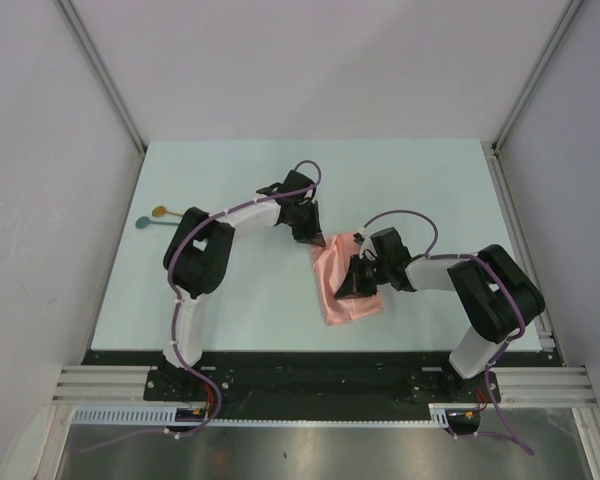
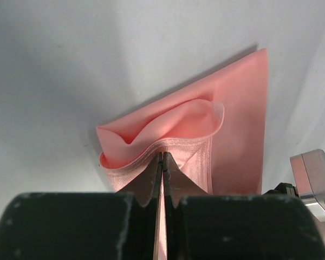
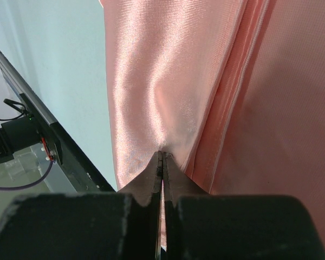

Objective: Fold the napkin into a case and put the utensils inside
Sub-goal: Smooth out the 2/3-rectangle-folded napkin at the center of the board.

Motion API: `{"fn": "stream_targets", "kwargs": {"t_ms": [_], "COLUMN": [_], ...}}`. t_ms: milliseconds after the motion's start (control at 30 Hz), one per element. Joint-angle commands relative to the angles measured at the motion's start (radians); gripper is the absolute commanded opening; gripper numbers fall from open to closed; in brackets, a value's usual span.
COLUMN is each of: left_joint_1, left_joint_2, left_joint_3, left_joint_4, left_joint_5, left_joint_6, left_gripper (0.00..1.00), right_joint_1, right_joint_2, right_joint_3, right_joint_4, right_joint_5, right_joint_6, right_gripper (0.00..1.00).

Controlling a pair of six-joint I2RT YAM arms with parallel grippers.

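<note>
One pale green table [image 1: 280, 180] fills the middle of the top view. The two arms stand at its 6 o'clock edge. The left arm [image 1: 195, 255] bends up and then reaches toward 3 o'clock. The right arm [image 1: 490, 290] reaches from the right side toward 9 o'clock. Both end over the same cloth.

The napkin [image 1: 342, 300] is salmon-pink with a light shine. It lies folded in several layers as a compact rectangle, just off the middle of the table toward 5 o'clock.

The left gripper [image 2: 162, 157] is at the 11 o'clock corner of the napkin. Its fingers are pressed together on the hemmed edge, and the cloth above them stands up in a soft, open fold.

The right gripper [image 3: 162, 157] is on the 3 o'clock side of the napkin. Its fingers are also closed, pinching the cloth beside a stack of folded edges.

The two spoons lie well apart from the napkin, near the 9 o'clock edge of the table. One has a golden-brown bowl [image 1: 159, 211] and the other a teal-green bowl [image 1: 143, 223]. Their thin handles point toward 3 o'clock and go behind the elbow of the left arm. Whether the spoons touch each other I cannot tell.
</note>
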Motion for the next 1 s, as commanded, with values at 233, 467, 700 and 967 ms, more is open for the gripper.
{"fn": "stream_targets", "kwargs": {"t_ms": [233,467,700,967], "left_joint_1": [-0.017,-0.016,-0.014,-0.016], "left_joint_2": [0.031,0.037,0.036,0.042], "left_joint_3": [0.064,0.058,0.061,0.064], "left_joint_4": [0.038,0.036,0.036,0.035], "left_joint_5": [0.026,0.009,-0.005,0.000], "left_joint_6": [-0.024,-0.039,-0.039,-0.036], "left_gripper": [0.04,0.05,0.05,0.05], "right_joint_1": [-0.031,-0.097,-0.122,-0.157], "right_joint_2": [-0.009,0.001,0.122,0.248], "right_joint_3": [0.013,0.144,0.289,0.387], "right_joint_4": [0.010,-0.042,-0.034,0.027], "right_joint_5": [0.034,0.012,-0.009,-0.049], "right_joint_6": [0.009,-0.016,-0.036,0.007], "right_gripper": [0.00,0.03,0.02,0.00]}}
